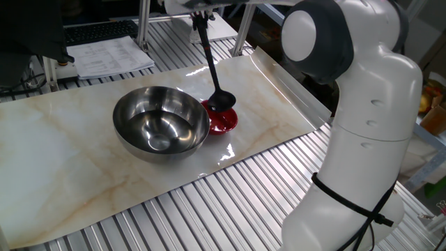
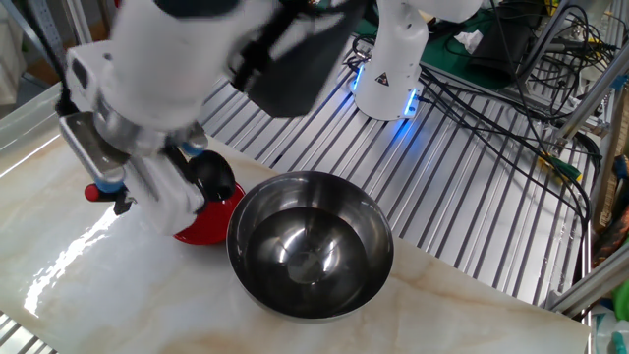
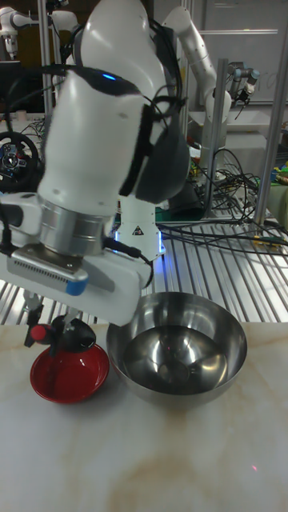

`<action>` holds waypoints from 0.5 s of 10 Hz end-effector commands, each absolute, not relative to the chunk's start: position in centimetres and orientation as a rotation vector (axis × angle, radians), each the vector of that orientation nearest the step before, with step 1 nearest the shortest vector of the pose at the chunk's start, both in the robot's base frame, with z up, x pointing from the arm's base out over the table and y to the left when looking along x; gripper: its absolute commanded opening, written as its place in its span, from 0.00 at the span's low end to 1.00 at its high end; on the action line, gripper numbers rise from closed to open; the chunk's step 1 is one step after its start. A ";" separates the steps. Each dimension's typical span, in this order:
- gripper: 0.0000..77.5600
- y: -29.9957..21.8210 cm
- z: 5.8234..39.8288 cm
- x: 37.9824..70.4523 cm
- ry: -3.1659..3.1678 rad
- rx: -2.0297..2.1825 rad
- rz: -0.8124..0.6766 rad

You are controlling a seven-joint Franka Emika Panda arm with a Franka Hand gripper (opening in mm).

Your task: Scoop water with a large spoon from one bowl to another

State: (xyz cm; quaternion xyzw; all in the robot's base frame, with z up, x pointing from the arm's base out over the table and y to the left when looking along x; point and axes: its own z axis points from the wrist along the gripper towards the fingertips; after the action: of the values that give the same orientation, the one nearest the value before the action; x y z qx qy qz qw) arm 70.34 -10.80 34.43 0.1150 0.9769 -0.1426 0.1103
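The large steel bowl [image 1: 162,129] stands mid-sheet, its inside all glints, so the water cannot be told from the shine. Touching its right side is the small red bowl [image 1: 226,123]. The black large spoon [image 1: 221,101] hangs with its scoop just above the red bowl's far rim, handle slanting up and left. My gripper [image 1: 199,12] sits at the frame's top edge, shut on the handle's upper end. In the tall fixed view the scoop [image 3: 76,336] hovers over the red bowl [image 3: 70,374], left of the steel bowl [image 3: 180,356]. A red mark [image 3: 38,333] shows on the handle.
The marble sheet [image 1: 63,174] curls up along its right edge [image 1: 289,87]. Papers [image 1: 111,56] and a keyboard [image 1: 97,31] lie behind it. My own white body [image 1: 362,139] stands at the right. A second robot base [image 2: 388,74] and cables [image 2: 511,59] lie beyond the slatted table.
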 end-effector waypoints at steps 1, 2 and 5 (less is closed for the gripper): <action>0.01 -11.7 36.1 70.9 2.947 0.239 -0.278; 0.01 -11.9 36.4 70.9 2.952 0.236 -0.277; 0.01 -12.1 37.1 70.7 2.977 0.255 -0.237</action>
State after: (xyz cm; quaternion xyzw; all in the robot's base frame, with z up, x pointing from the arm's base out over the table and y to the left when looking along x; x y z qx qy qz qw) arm 70.78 -12.05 36.63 0.0793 0.9903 -0.0862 0.0746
